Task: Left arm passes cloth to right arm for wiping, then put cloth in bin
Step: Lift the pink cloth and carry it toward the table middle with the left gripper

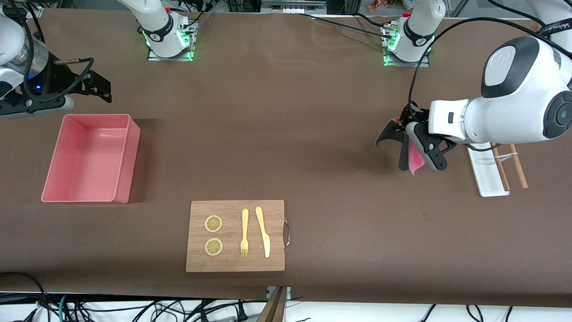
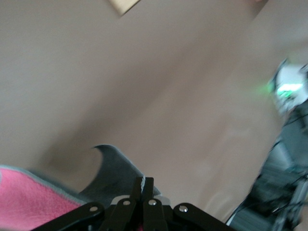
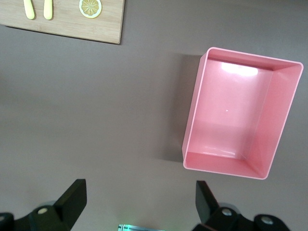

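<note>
Open brown table surface (image 1: 277, 134) runs between the two arm bases and down the middle: widest passage.

Salmon-pink rectangular plastic bin (image 1: 127, 154), tall-walled, stands toward the right arm's end; its mouth is open from above.

Wooden cutting board (image 1: 235, 264) lies nearer the front camera, mid-table, carrying two lemon slices (image 1: 213, 223), a yellow plastic fork (image 1: 244, 232) and a yellow plastic knife (image 1: 262, 230): low obstacles.

Flat white tray (image 1: 487, 176) with wooden chopsticks (image 1: 518, 170) lies toward the left arm's end, partly under the left arm.

Bare table lies between bin and board.
</note>
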